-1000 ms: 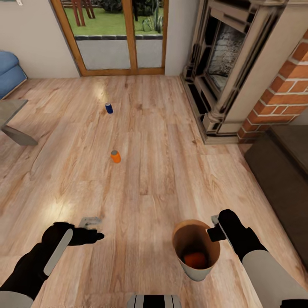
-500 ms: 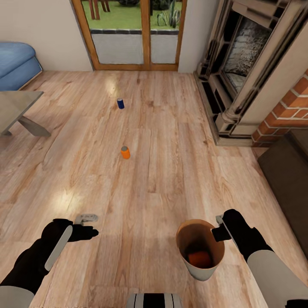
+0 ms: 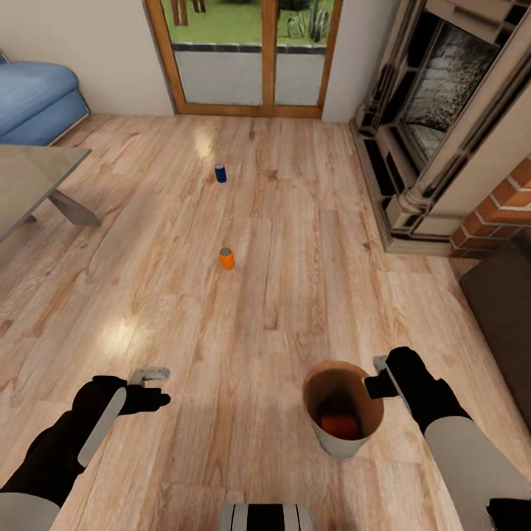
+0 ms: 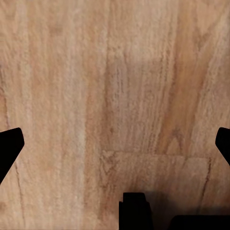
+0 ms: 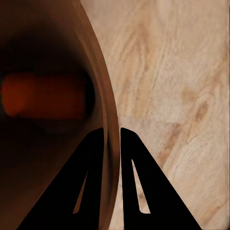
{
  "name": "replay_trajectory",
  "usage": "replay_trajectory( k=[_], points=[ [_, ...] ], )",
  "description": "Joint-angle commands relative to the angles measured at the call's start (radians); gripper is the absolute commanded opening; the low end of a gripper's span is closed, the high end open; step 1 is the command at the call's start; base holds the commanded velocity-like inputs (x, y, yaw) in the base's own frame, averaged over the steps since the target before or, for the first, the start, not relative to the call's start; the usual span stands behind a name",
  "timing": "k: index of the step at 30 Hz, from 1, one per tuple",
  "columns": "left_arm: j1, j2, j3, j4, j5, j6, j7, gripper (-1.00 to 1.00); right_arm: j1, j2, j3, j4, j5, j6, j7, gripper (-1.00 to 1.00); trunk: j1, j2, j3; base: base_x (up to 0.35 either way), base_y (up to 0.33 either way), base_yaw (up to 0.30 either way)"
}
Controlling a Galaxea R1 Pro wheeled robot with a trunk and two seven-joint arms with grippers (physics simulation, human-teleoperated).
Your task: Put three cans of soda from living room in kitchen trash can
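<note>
The pale trash can (image 3: 340, 445) hangs low over the wood floor, and my right gripper (image 3: 377, 385) is shut on its rim. One orange can of soda (image 3: 341, 425) lies inside on the bottom. The right wrist view shows both fingers (image 5: 91, 158) pinching the bin wall (image 5: 103, 96), with the orange can (image 5: 43, 96) dim inside. A second orange can (image 3: 226, 258) stands on the floor ahead, and the dark blue can (image 3: 220, 172) stands farther off toward the doors. My left gripper (image 3: 151, 375) is open and empty, with only floor planks between its fingers (image 4: 12, 143).
A blue sofa (image 3: 37, 99) and a glass coffee table (image 3: 29, 184) are at the left. The fireplace (image 3: 442, 110) and brick chimney (image 3: 501, 210) take up the right, with a dark low cabinet (image 3: 509, 295) beside them. Wood-framed glass doors (image 3: 251, 51) close the far wall.
The whole view has shifted, so the camera has moved: doors, sofa and table show more to the right. The left arm keeps its place, but the right arm and the held bin have moved a little forward.
</note>
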Motion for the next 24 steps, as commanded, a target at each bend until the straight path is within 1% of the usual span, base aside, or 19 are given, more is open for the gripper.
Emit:
replay_trajectory(
  k=[1,2,5,7,12,14,16,17,18,20,24],
  points=[
    [0.000,0.000,0.000,0.000,0.000,0.000,0.000,1.00,-0.020,0.000,-0.001,-0.001,-0.014,0.002,0.005,-1.00,0.000,0.000,0.000,0.000,0.000,0.015],
    [0.000,0.000,0.000,0.000,0.000,0.000,-0.001,1.00,-0.031,-0.001,-0.002,-0.002,-0.014,0.002,0.005,-1.00,0.000,0.000,0.000,0.000,0.000,0.012],
    [0.000,0.000,0.001,0.001,0.001,0.000,-0.002,1.00,-0.103,-0.006,-0.008,-0.003,-0.014,0.002,0.005,-1.00,0.000,0.000,0.000,0.000,0.000,0.005],
    [0.000,0.000,0.001,0.002,0.002,0.000,-0.003,1.00,-0.134,-0.008,-0.011,-0.003,-0.015,0.002,0.006,-1.00,0.000,0.000,0.000,0.000,0.000,0.002],
    [0.000,0.000,0.003,0.002,0.002,0.000,-0.004,1.00,-0.197,-0.013,-0.014,0.004,-0.014,0.002,0.006,-1.00,0.000,0.000,0.000,0.000,0.000,0.000],
    [0.000,0.000,0.006,0.002,0.000,0.000,-0.004,1.00,-0.219,-0.023,-0.025,0.021,-0.014,0.002,0.006,-1.00,0.000,0.000,0.000,0.000,0.000,0.000],
    [0.000,0.000,0.008,0.002,0.000,0.000,-0.004,1.00,-0.235,-0.031,-0.053,0.054,-0.014,0.002,0.006,-1.00,0.000,0.000,0.000,0.000,0.000,0.000],
    [0.000,0.000,0.009,0.002,0.001,0.000,-0.004,1.00,-0.260,-0.039,-0.098,0.102,-0.014,0.002,0.006,-1.00,0.000,0.000,0.000,0.000,0.000,0.000],
    [0.000,0.000,0.010,0.002,0.002,0.000,-0.005,1.00,-0.274,-0.043,-0.122,0.130,-0.014,0.002,0.006,-1.00,0.000,0.000,0.000,0.000,0.000,0.000],
    [0.000,0.000,0.011,0.002,0.003,0.000,-0.006,1.00,-0.340,-0.061,-0.208,0.261,-0.014,0.002,0.006,-1.00,0.000,0.000,0.000,0.000,0.000,0.000],
    [0.000,0.000,0.012,0.001,0.003,0.000,-0.006,1.00,-0.371,-0.067,-0.231,0.339,-0.011,0.002,0.004,-1.00,0.000,0.000,0.000,0.000,0.000,0.000]
  ],
)
